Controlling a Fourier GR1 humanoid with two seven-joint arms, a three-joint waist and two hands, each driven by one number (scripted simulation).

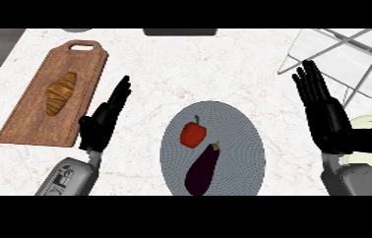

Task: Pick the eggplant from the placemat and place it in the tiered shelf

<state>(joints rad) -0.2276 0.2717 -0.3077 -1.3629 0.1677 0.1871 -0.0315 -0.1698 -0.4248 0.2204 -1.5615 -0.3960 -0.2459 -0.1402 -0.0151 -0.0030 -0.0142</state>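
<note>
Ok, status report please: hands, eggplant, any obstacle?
Left hand, right hand open. Eggplant on placemat, untouched. Red pepper beside it.

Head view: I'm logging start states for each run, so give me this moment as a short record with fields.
eggplant: lying on the grey placemat, untouched
red pepper: same placemat, just beyond the eggplant
tiered shelf: white wire frame at the far right, only partly in view
cutting board: wooden, at the left, with a croissant on it
left hand: open, fingers straight, between board and placemat
right hand: open, fingers straight, near the shelf
task state: eggplant not yet picked
</note>
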